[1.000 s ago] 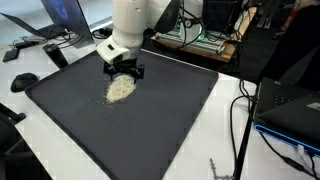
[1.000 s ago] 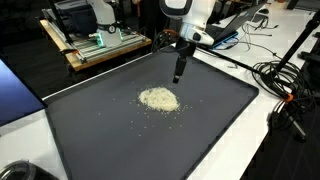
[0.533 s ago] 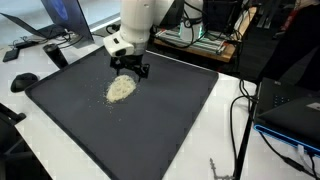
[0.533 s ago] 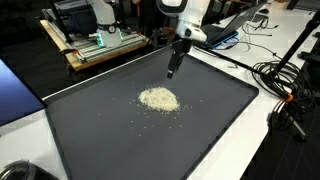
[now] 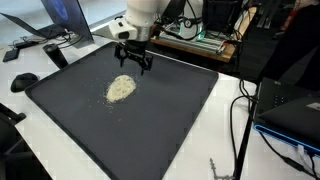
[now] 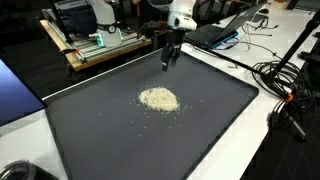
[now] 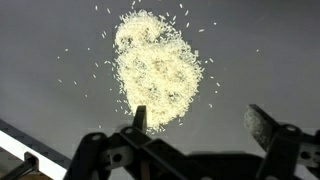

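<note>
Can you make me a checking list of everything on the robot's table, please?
Surface: dark grey mat, flat, on a white table.
Job's things: pile of pale grains, lying mid-mat.
Clutter: loose grains scattered around the pile.
Grippers: jaws open, empty, in the air near the mat's far edge, apart from the pile.
Cables: black cables tangled on the table beside the mat.
Surroundings: laptop, wooden rack of electronics.

White table, tangled cables, wooden rack
</note>
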`<action>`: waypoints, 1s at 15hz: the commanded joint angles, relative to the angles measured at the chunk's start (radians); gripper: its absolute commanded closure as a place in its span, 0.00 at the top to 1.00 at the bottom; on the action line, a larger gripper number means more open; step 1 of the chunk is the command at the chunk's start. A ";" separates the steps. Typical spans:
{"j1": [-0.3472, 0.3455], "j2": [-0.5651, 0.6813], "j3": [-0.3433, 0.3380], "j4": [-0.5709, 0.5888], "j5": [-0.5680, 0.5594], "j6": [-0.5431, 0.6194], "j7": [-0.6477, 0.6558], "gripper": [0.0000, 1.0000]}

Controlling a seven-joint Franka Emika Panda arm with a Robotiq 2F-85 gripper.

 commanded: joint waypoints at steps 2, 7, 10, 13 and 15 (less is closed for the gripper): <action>-0.042 -0.112 -0.009 -0.145 0.013 0.125 0.006 1.00; -0.108 -0.169 -0.002 -0.235 0.099 0.229 -0.057 1.00; -0.166 -0.186 0.034 -0.281 0.291 0.295 -0.201 1.00; -0.226 -0.189 0.091 -0.298 0.538 0.314 -0.379 1.00; -0.260 -0.191 0.125 -0.289 0.681 0.289 -0.479 1.00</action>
